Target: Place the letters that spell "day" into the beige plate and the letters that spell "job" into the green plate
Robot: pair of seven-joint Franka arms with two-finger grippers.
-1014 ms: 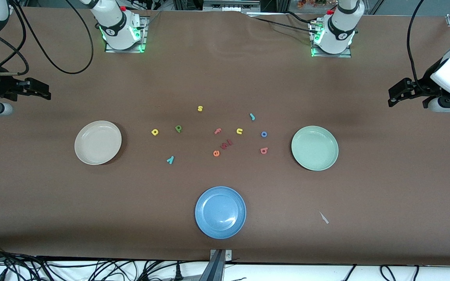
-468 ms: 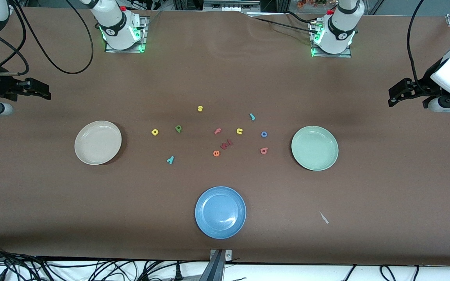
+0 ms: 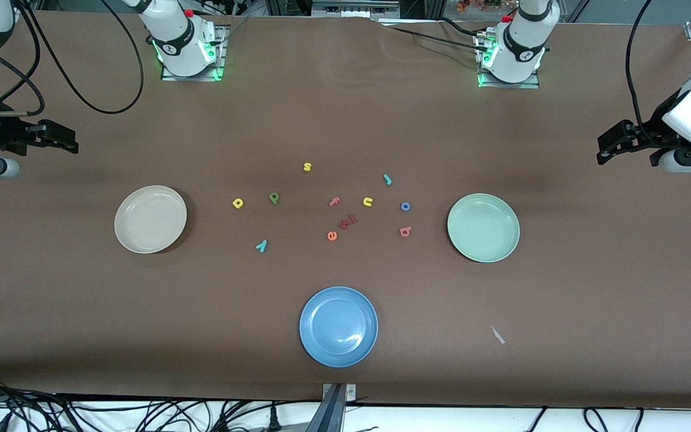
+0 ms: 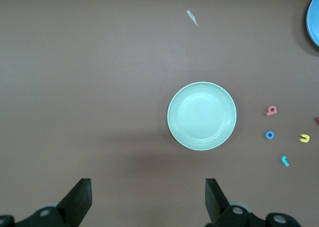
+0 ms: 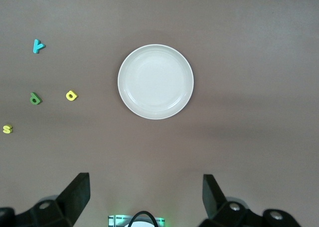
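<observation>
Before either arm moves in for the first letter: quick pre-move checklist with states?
1. Left gripper open, holding nothing, up at its end of the table: ok.
2. Right gripper open, holding nothing, up at its end: ok.
3. Beige plate holds nothing: ok.
4. Green plate holds nothing: ok.
5. Yellow a, green d, teal y lie apart on the table: ok.
6. Teal j, blue o, salmon b lie apart beside the green plate: ok.
</observation>
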